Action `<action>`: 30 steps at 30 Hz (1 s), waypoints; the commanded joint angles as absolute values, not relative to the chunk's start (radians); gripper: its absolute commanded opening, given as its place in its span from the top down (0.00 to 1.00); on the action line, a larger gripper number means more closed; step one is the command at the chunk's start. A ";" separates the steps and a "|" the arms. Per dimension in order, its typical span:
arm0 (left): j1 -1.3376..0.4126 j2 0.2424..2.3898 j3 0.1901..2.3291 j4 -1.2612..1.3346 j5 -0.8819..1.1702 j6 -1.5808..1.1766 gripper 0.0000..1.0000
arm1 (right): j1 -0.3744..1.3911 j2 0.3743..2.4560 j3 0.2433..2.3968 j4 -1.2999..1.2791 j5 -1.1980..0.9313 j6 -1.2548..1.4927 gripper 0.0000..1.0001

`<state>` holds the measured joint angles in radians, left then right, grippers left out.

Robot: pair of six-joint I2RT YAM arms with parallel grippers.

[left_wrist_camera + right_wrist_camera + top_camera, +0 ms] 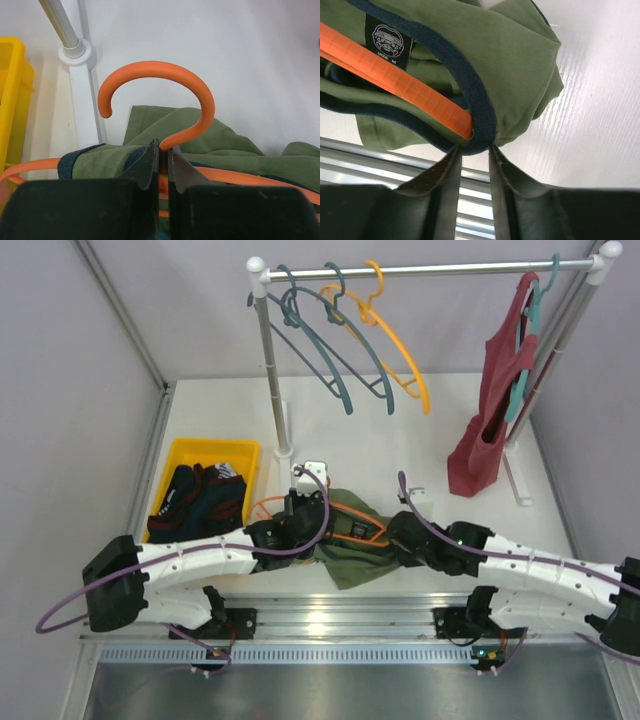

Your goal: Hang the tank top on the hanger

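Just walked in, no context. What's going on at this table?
Both arms are working the olive tank top onto the orange hanger, low over the table near its front edge. The left hand is shut on the hanger just below the hook. The right hand is closing on the top's navy trim where a hanger arm runs through the opening. The garment is bunched, not hanging straight. Behind, the rail carries other hangers and a dark red top.
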<state>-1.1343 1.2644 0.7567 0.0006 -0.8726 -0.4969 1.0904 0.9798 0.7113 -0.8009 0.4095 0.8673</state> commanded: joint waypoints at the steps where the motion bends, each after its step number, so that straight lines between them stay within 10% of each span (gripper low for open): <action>1: -1.137 1.221 0.749 0.066 -0.920 -0.457 1.00 | 1.100 0.996 0.722 -0.759 0.457 0.868 0.79; 7: -1.137 1.220 0.746 0.092 -0.934 -0.434 1.00 | 1.098 1.023 0.771 -0.753 0.457 0.828 1.00; 30: -1.173 1.258 0.735 0.227 -0.943 -0.374 1.00 | 0.973 1.114 0.997 -0.652 0.290 0.675 1.00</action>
